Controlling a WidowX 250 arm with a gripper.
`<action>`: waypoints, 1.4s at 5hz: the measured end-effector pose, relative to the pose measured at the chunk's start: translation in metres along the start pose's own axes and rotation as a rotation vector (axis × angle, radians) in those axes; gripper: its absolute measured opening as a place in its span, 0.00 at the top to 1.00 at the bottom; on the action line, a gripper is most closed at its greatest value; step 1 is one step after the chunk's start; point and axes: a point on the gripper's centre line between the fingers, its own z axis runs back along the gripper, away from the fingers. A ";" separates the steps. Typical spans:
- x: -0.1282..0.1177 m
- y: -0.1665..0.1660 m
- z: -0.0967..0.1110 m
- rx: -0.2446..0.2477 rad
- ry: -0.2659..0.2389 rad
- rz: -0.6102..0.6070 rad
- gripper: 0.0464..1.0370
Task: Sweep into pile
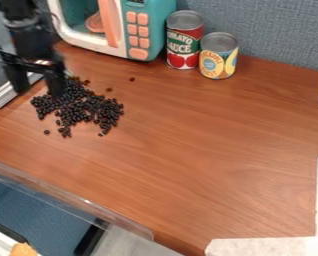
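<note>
Hanging with its 2 fingers wide apart, the gripper [38, 92] is bordering the black beans [81, 107], which are lying loosely scattered on the counter [202, 140], mostly toward the view's right and nearer the camera.

Beans [85, 111] lie on the worktop [202, 145] before the toy microwave [155, 25]; right of it stands one can [184, 41], then another can [218, 56].

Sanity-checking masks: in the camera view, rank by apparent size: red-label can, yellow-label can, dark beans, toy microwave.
1. Toy microwave, cropped at top
2. Dark beans, by overall spread
3. Red-label can
4. Yellow-label can
</note>
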 end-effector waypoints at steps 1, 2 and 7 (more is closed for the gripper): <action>0.007 0.032 -0.007 0.036 -0.032 -0.025 0.04; 0.006 0.065 -0.010 0.052 -0.069 0.013 0.04; 0.065 0.109 -0.054 0.044 -0.092 -0.123 0.04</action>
